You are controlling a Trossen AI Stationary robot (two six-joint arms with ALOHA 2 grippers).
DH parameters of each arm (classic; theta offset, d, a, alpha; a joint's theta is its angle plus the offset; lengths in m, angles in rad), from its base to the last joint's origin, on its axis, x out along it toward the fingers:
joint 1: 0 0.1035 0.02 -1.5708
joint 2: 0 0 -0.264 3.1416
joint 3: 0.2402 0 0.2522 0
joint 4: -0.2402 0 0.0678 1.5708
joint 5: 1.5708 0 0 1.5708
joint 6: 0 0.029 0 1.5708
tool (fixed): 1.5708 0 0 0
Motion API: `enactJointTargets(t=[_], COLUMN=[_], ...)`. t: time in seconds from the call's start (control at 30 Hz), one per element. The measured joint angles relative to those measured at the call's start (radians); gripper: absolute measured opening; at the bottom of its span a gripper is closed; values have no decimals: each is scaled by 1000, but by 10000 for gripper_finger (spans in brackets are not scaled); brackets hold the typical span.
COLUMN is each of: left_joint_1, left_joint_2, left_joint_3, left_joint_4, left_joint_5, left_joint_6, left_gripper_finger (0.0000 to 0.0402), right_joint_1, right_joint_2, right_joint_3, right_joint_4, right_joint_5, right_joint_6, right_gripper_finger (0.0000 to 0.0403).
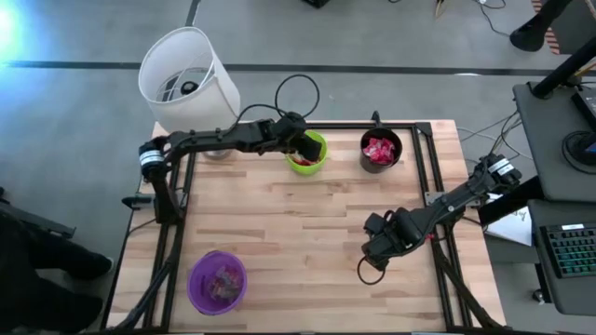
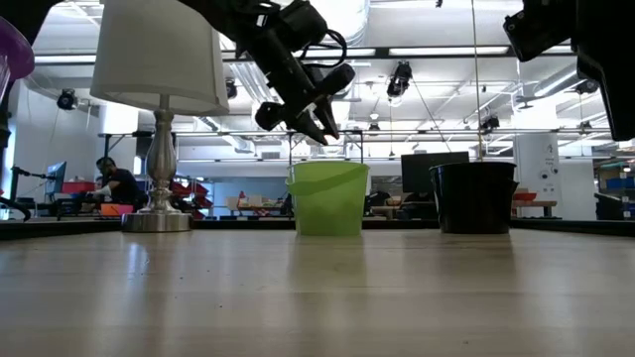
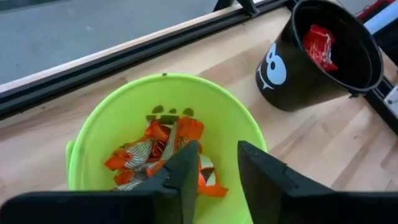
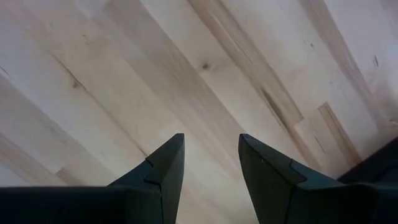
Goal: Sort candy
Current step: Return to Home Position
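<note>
Orange wrapped candy (image 3: 161, 155) lies on the bottom of the green cup (image 3: 112, 118), which stands near the table's far edge. My left gripper (image 3: 217, 149) hovers open just above this cup's mouth, nothing between its fingers; the low view shows the left gripper (image 2: 322, 129) clear of the green cup's rim (image 2: 327, 167). Red candy (image 3: 320, 45) sits in the black cup (image 1: 380, 151) to the right. More sweets (image 1: 219, 282) fill the purple cup (image 1: 197, 279) near the front left. My right gripper (image 4: 211, 140) is open over bare wood, front right of the table (image 1: 372, 253).
A lamp with a white shade (image 1: 186, 79) stands at the far left corner, close behind my left arm. A black frame rail (image 1: 424, 167) runs round the table top. Bare wood (image 1: 279, 223) spreads between the cups. Beyond the right edge stands a desk with a keyboard (image 1: 570, 251).
</note>
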Motion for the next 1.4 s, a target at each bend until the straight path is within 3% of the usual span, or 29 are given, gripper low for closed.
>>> enactJointTargets(t=[0.17,0.33,0.6,0.87,1.13,1.23,1.4], left_joint_1=[-2,-24,-244,-494,-660,-711,-807], left_joint_2=[-1,-5,-17,-17,-17,-82,-240], left_joint_3=[10,121,378,607,863,843,751], left_joint_4=[-38,-343,-762,-1003,-1051,-1051,-1150], left_joint_5=[19,61,-336,-354,-396,-490,-688], left_joint_6=[4,59,136,74,140,132,-123], left_gripper_finger=[113,115,115,115,115,115,115], right_joint_1=[0,0,0,0,0,0,0], right_joint_2=[0,-6,-40,-121,-292,-371,-489], right_joint_3=[-5,8,20,23,97,118,123], right_joint_4=[0,-1,-4,0,49,115,242], right_joint_5=[10,76,162,212,357,398,400], right_joint_6=[-10,-10,-19,-94,-276,-393,-580], right_gripper_finger=[146,146,146,146,146,146,146])
